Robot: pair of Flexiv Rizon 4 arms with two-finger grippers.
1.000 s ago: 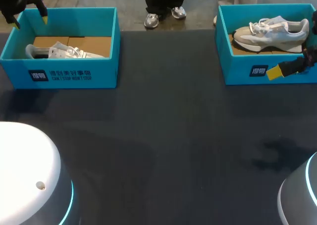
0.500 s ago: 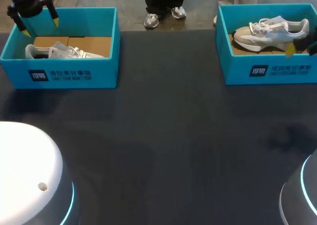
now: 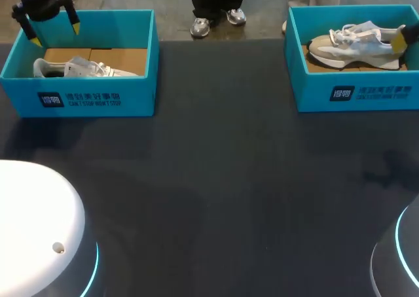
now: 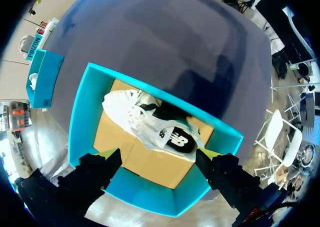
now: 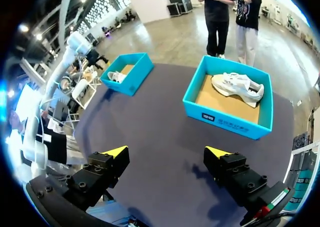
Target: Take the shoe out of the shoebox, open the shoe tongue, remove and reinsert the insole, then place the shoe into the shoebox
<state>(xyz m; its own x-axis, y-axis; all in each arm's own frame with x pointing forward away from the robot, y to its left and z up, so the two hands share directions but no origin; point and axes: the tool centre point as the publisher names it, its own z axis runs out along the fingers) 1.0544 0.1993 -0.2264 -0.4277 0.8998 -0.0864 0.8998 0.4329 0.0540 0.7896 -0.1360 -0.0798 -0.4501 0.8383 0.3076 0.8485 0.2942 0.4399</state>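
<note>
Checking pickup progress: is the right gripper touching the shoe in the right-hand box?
Apart. Right wrist view: bare table lies between the open right gripper and the shoe.

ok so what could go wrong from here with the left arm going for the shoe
1. The open left gripper hangs near a wall of the left shoebox; coming straight down, a finger might catch the rim.
2. The shoe lies slantwise, its ends close to the walls, so a grasp there could be cramped or shove the box.
</note>
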